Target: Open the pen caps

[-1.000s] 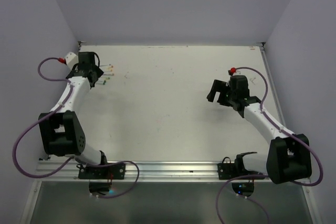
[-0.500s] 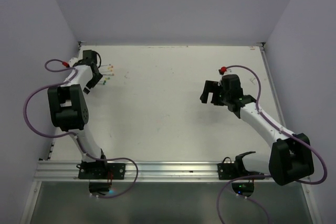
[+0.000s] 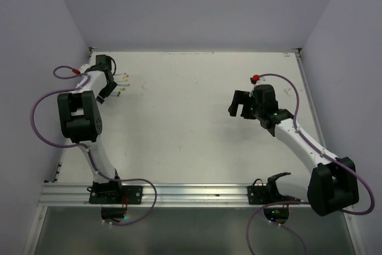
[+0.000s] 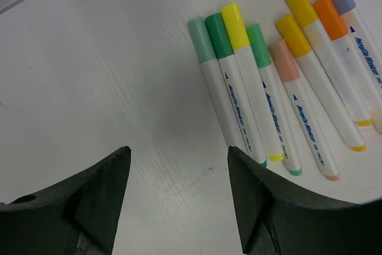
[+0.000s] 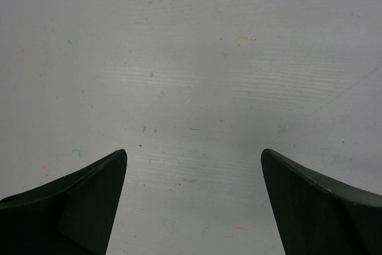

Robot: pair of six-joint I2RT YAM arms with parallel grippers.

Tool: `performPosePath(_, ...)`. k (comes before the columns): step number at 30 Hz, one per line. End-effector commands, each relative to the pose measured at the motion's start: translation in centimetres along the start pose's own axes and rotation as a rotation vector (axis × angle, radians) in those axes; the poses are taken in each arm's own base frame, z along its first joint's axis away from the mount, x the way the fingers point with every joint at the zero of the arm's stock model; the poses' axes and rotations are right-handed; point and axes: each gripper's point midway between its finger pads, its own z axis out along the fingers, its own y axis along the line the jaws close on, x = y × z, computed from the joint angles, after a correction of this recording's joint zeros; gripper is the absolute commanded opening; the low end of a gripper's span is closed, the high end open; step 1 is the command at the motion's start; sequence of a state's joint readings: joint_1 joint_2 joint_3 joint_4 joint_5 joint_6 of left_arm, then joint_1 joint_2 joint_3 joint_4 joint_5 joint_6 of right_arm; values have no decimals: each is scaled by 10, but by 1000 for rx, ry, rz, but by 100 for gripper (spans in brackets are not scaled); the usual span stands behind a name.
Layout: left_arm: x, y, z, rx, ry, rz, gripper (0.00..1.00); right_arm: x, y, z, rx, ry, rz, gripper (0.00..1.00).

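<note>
Several pens (image 4: pixel 262 111) lie side by side on the white table, white bodies with their pen caps (image 4: pixel 234 25) on, in green, yellow, peach, orange and lilac. They lie ahead and to the right of my left gripper (image 4: pixel 178 153), which is open over bare table with nothing between its jaws. Its right finger (image 4: pixel 256 195) is close to the nearest pen ends. From above, the pens (image 3: pixel 123 85) are at the far left, beside the left gripper (image 3: pixel 106 92). My right gripper (image 5: pixel 194 153) hangs wide open and empty over the right side of the table (image 3: pixel 237 107).
The table (image 3: pixel 185 123) is white with faint scuff and ink marks. The left wall (image 3: pixel 36 58) and the table's left edge run close to the left arm. Purple cables (image 3: pixel 45 108) loop beside both arms.
The left gripper has come lower and its jaws have narrowed while it stays by the pens. The right gripper has shifted slightly left.
</note>
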State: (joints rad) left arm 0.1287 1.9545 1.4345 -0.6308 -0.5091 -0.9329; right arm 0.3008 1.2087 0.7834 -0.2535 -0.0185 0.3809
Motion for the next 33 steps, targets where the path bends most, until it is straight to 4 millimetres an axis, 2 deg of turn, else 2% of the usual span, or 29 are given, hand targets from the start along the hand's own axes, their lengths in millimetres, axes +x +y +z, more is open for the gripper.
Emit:
performPosePath(1, -13, -6, 5, -28, -25, -41, 69, -11, 4, -4, -17, -50, -15, 99)
performPosePath(12, -13, -14, 18, -49, -24, -34, 69, -11, 5, -2, -19, -52, -13, 99)
performPosePath(27, 3, 2, 38, -149, -5, 38, 68, -10, 5, 1, -20, -52, -4, 99)
performPosePath(31, 7, 8, 37, -159, -1, 55, 60, -12, 5, 0, -17, -57, -4, 99)
performPosePath(33, 12, 17, 38, -176, 3, 64, 53, -12, 5, -1, -15, -59, -3, 99)
